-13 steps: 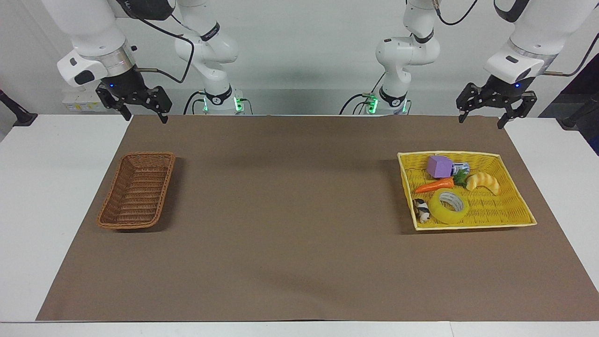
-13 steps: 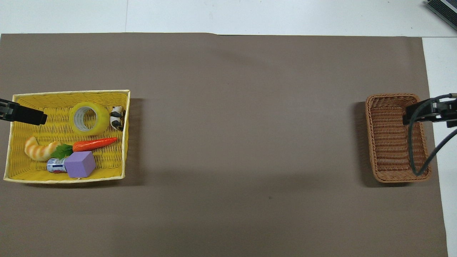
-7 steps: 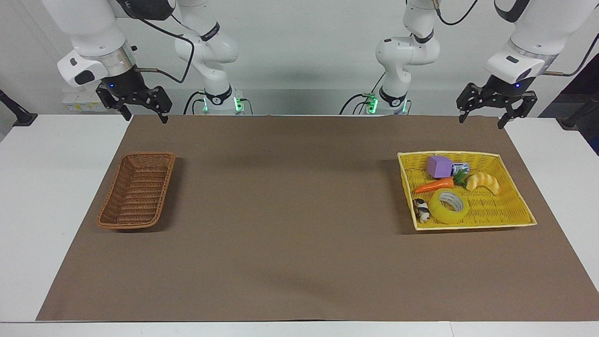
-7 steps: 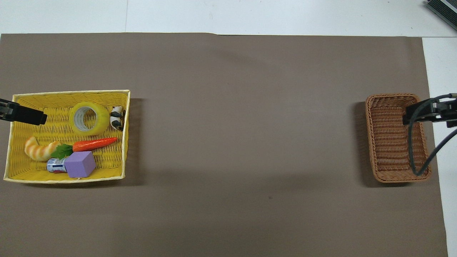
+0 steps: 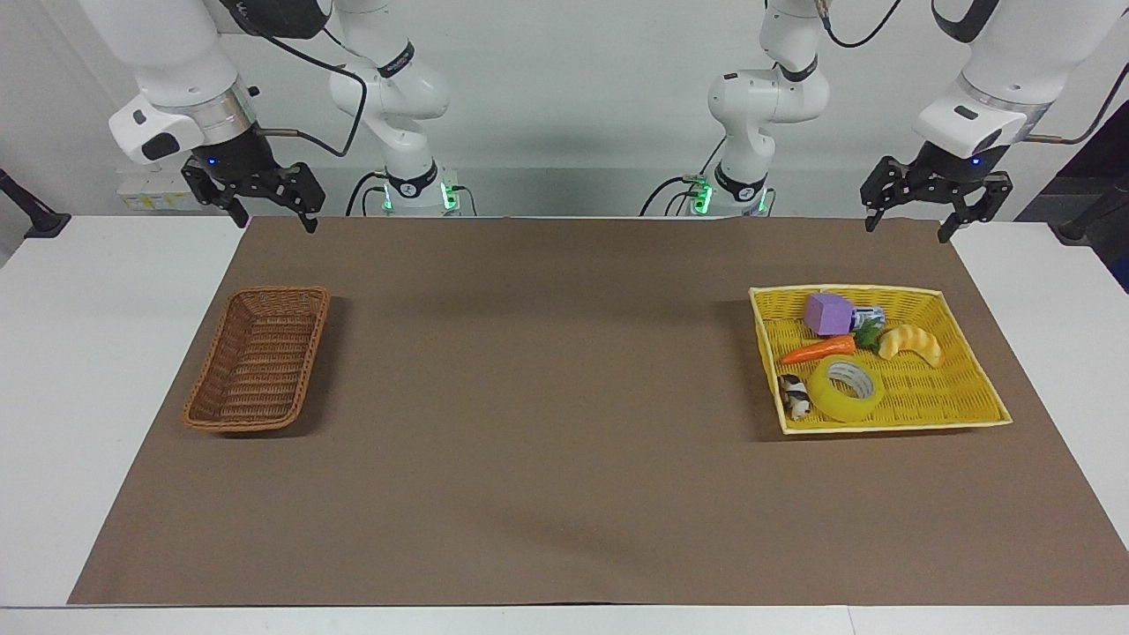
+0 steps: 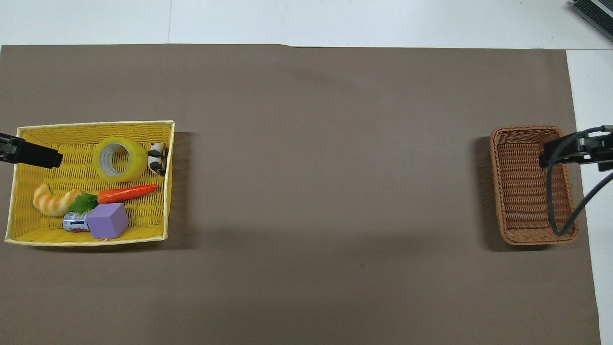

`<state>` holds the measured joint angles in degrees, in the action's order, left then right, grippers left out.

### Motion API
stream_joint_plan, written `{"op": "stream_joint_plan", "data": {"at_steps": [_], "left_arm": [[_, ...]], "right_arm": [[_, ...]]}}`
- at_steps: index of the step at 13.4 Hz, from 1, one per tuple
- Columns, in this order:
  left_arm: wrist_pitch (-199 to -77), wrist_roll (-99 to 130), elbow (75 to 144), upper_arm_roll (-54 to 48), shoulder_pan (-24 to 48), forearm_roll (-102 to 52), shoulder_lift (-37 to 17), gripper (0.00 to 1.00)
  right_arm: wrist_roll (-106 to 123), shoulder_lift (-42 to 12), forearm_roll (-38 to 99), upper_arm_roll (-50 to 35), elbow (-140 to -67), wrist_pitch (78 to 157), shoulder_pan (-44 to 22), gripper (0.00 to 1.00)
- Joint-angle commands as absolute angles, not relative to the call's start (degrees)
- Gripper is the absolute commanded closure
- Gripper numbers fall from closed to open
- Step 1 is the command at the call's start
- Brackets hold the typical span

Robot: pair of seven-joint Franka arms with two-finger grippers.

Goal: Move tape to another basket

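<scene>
The tape [image 5: 847, 388], a yellow roll with a white core, lies flat in the yellow woven tray [image 5: 957, 392]. It lies farther from the robots than the carrot and also shows in the overhead view [image 6: 119, 159]. The dark brown wicker basket [image 5: 258, 362] stands empty at the right arm's end of the table, and also shows from above [image 6: 529, 191]. My left gripper [image 5: 906, 231] hangs open and empty, high over the tray's end. My right gripper [image 5: 275, 224] hangs open and empty, high over the brown basket's end.
The tray also holds an orange carrot [image 5: 818, 349], a purple cube [image 5: 827, 314], a small can [image 5: 869, 316], a croissant toy [image 5: 913, 344] and a black-and-white panda figure [image 5: 796, 397]. A brown mat [image 5: 547, 397] covers the table between the two containers.
</scene>
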<state>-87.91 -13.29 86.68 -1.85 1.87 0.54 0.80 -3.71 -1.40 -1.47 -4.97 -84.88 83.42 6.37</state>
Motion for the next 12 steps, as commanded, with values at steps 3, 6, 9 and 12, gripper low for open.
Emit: {"op": "stream_joint_plan", "data": {"at_steps": [3,6,9,12], "left_arm": [[-87.45,-12.74,87.89,-1.85,2.20,1.05,2.02,0.00],[-87.89,-12.83,87.98,-1.85,2.02,1.05,2.02,0.00],[-88.77,-13.71,88.68,-1.85,1.85,0.97,2.20,0.00],[-93.33,-13.71,90.70,-1.76,1.15,-0.34,2.55,0.00]], "right_arm": [[-2.63,-1.23,-1.32,-5.28,-85.17,83.85,6.94,0.00],[-2.55,-1.06,-1.23,-5.10,-85.34,83.15,7.65,0.00],[-2.46,-1.05,-1.23,-5.18,-85.34,83.23,7.38,0.00],[-2.37,-1.14,-1.23,-5.45,-85.34,83.41,6.94,0.00]]}}
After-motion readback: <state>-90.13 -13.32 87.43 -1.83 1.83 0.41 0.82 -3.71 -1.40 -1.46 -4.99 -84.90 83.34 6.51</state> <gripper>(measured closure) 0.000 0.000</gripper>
